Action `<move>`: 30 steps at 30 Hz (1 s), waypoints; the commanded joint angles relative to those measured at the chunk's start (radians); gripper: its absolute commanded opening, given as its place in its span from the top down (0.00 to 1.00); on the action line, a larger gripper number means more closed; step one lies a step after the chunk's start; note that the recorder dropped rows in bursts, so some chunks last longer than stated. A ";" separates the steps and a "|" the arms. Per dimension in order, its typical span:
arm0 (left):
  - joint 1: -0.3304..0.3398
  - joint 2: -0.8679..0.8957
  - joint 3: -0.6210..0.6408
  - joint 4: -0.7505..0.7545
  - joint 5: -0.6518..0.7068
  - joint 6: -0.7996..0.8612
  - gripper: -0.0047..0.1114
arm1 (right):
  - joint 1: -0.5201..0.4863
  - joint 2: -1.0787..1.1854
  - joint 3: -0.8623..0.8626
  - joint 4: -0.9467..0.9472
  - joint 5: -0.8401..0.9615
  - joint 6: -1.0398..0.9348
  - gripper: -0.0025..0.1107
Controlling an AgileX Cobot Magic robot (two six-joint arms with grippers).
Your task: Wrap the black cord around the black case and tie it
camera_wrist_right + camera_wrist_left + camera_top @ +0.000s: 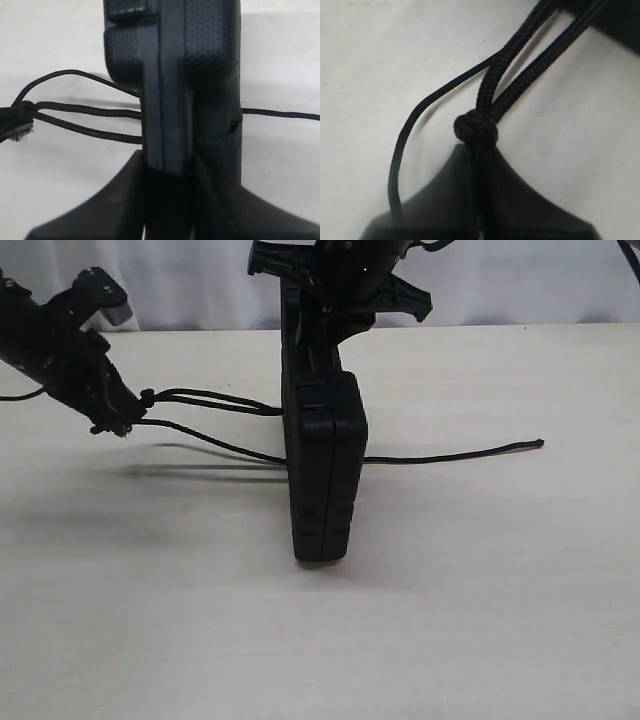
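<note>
Exterior view: one black case [322,470] stands on its narrow edge mid-surface [480,620]. The right gripper [322,302] clamps it from above. The left gripper [122,422], off to the case's left, is closed on the one black cord [215,400] at its knot [147,396]. Two strands run from the knot to the case, and a third passes low behind it. That strand comes out on the far side and ends loose on the surface. The wrap looks begun, but I see no tie on the case, so the winding and the tying remain.

Left wrist view: the fingers [440,200] are pinched tight on the cord [520,80] just below the single knot [476,127]. Two thick strands lead away to the case, and one thinner strand curves aside.

Right wrist view: both fingers [100,210] squeeze the case [175,75] between them. There are three strands on the knot [25,107] side of the case and one on the other.
</note>
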 commanded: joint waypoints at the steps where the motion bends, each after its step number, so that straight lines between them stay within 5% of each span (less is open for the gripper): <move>1: 0.036 -0.008 0.001 -0.157 0.097 0.120 0.96 | 0.002 -0.011 -0.006 0.017 -0.013 0.005 0.94; 11: 0.075 -0.024 0.001 -0.210 0.246 0.247 0.96 | 0.002 -0.011 -0.006 0.017 -0.013 0.005 0.94; 17: 0.175 -0.055 0.001 -0.505 0.383 0.361 0.96 | 0.002 -0.011 -0.006 0.017 -0.013 0.005 0.94; 23: 0.171 -0.055 0.084 -0.440 0.320 0.415 0.96 | 0.002 -0.011 -0.006 0.017 -0.013 0.005 0.94; 30: 0.083 -0.055 0.117 -0.445 0.292 0.572 0.96 | 0.002 -0.011 -0.006 0.017 -0.013 0.005 0.94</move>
